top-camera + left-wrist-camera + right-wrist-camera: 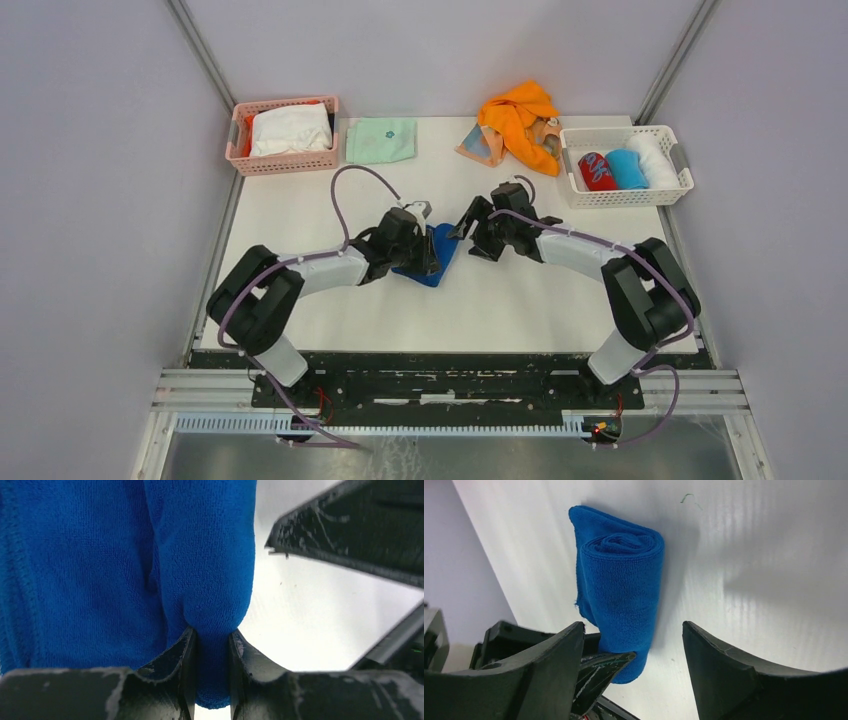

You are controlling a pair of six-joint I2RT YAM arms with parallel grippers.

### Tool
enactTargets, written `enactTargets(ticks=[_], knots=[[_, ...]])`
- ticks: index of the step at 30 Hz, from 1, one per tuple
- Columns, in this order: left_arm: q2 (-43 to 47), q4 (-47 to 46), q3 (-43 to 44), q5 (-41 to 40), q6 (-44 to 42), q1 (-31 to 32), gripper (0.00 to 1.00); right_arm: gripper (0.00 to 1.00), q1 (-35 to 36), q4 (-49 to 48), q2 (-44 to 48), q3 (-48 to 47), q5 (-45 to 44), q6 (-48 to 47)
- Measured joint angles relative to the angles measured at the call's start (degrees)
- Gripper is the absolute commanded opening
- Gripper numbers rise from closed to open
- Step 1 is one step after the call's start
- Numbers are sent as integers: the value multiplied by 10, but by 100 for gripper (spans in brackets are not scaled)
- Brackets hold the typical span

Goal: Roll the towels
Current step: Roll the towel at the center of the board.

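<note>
A: Left wrist: left gripper (212, 636) pinching one end of the rolled blue towel (200, 570)?
B: Yes, clamped on it. Towel sits frame centre in top external. Right gripper (633, 626) spread wide, holding nothing.

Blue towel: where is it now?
Top view: the rolled blue towel lies mid-table between both arms, pinched in the left fingers, open right fingers beside it.

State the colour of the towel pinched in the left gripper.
Plain royal blue towel; left wrist view shows it best.
</note>
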State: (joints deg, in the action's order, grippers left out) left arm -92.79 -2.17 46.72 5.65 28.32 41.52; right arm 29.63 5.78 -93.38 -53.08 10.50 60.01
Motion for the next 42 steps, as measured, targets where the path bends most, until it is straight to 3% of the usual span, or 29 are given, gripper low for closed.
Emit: enactTargets(ticks=[6,11,21,27,32,35,38,42], knots=[[-53,-64,-2,161,71,-71,26,83,0,-93,-50,14,33,27],[-88,-111,-5,240,119,-103,25,81,0,-135,-89,14,45,33],[-107,-181,-37,306,175,-131,25,69,0,-177,-162,-38,62,24],[-106,-213,-59,307,188,-135,36,53,4,-94,-165,-75,38,-16],[-68,-170,-68,265,187,-125,55,50,30,35,-165,-132,-22,-43],[-8,-88,-70,186,172,-96,65,49,52,119,-165,-175,-75,-49],[59,-8,-70,85,157,-48,73,49,72,198,-165,-210,-123,-49],[146,86,-59,-91,137,60,78,48,79,257,-165,-230,-159,-48]])
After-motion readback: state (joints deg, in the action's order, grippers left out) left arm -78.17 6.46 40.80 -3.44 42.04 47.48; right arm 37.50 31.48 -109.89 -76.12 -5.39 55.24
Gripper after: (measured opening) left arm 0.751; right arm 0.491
